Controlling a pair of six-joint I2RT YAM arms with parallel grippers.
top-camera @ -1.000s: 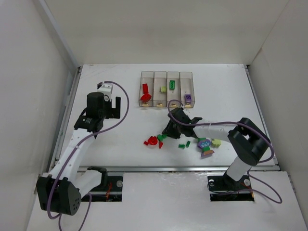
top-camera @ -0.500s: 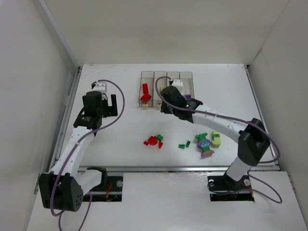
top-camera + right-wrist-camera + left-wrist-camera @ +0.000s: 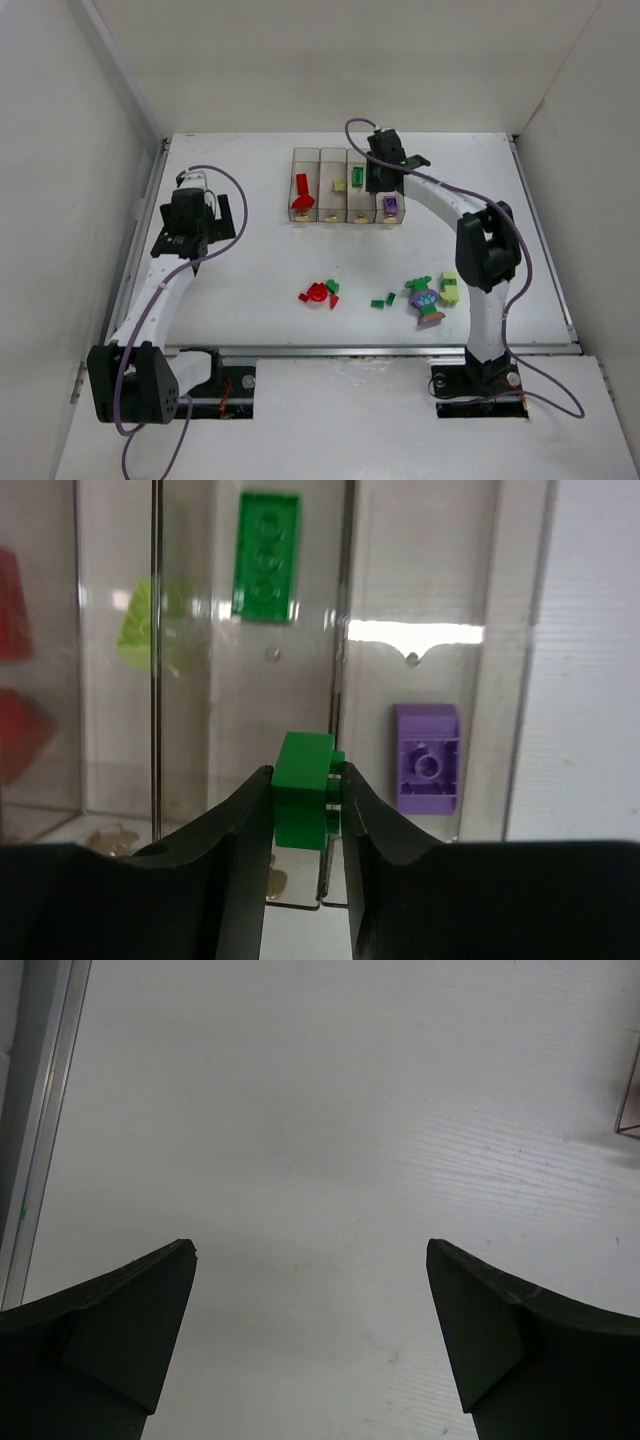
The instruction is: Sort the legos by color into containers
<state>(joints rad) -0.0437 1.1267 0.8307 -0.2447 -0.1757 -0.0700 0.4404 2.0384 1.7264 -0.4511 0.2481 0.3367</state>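
Observation:
My right gripper (image 3: 308, 783) is shut on a small green lego (image 3: 303, 790). It hangs over the row of clear containers (image 3: 305, 152), above the green bin near the wall it shares with the purple bin. In the bins lie a green brick (image 3: 266, 556), a lime brick (image 3: 150, 620), a purple brick (image 3: 427, 757) and red pieces (image 3: 303, 190). In the top view the right gripper (image 3: 379, 178) is over the bins' right half. My left gripper (image 3: 310, 1255) (image 3: 222, 215) is open above bare table, left of the bins.
Loose legos lie on the table nearer the arms: a red clump (image 3: 318, 293), small green pieces (image 3: 383, 300), a multicoloured clump (image 3: 428, 302) and a lime brick (image 3: 449, 288). White walls enclose the table on three sides.
The right arm has swung from the loose pile out over the bins, carrying the green lego. The left arm has drifted a little left and farther back, still open.

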